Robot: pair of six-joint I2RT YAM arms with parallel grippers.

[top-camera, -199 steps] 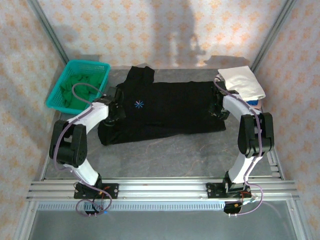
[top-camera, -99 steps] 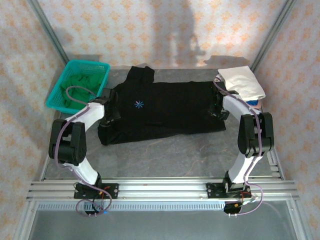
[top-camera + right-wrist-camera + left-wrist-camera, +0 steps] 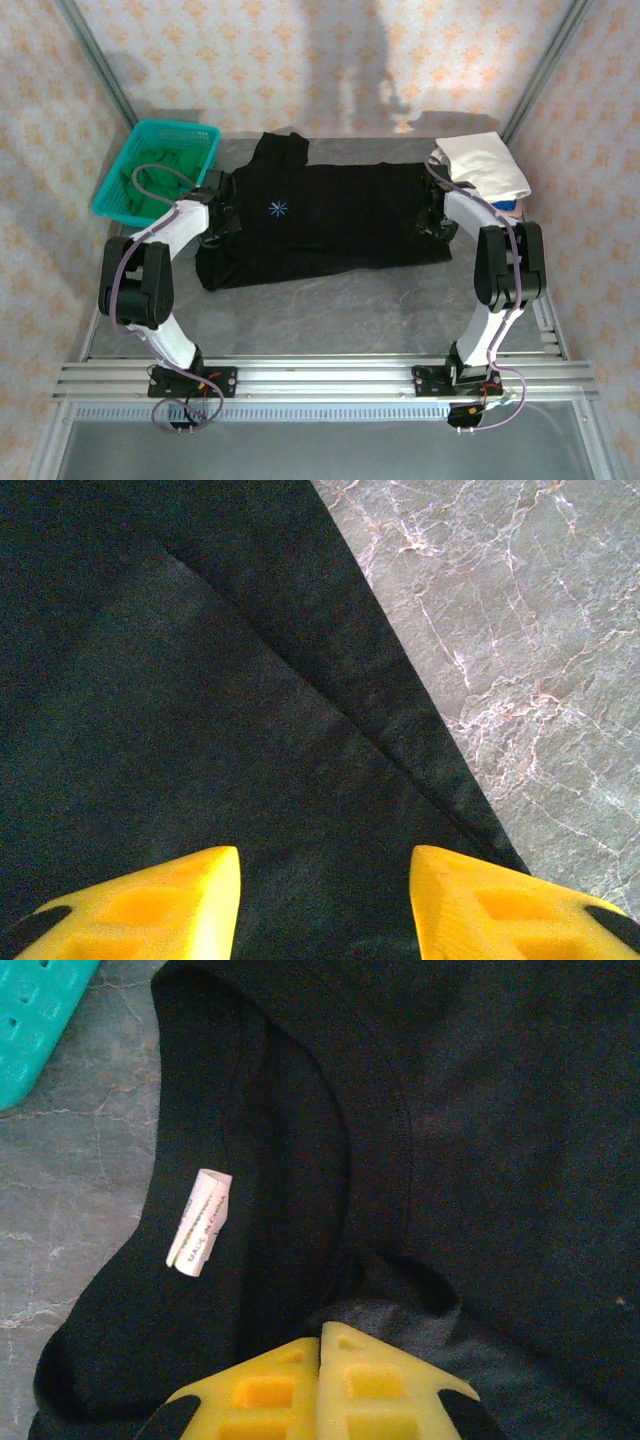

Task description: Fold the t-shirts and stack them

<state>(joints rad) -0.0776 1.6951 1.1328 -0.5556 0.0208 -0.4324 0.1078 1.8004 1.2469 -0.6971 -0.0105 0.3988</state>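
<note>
A large black t-shirt [image 3: 340, 222] with a pale-blue starburst logo [image 3: 278, 209] lies spread across the middle of the table. My left gripper [image 3: 222, 207] is at its collar end. In the left wrist view its yellow fingers [image 3: 322, 1328] are pressed together on a puckered bit of the black cloth [image 3: 480, 1110], beside the collar label [image 3: 198, 1222]. My right gripper [image 3: 437, 216] hovers over the shirt's right hem. Its jaws [image 3: 325, 865] stand open above the flat black cloth [image 3: 200, 730], holding nothing.
A folded white t-shirt [image 3: 485, 163] lies at the back right on a blue one [image 3: 510, 205]. A teal mesh basket [image 3: 175, 128] holding green shirts [image 3: 150, 188] stands at the back left, its corner [image 3: 35, 1010] close to the collar. Grey marbled table [image 3: 520, 630] shows past the hem.
My left gripper has moved back along the shirt towards the collar and shut there. My right gripper's jaws have opened wider, and that arm has barely moved.
</note>
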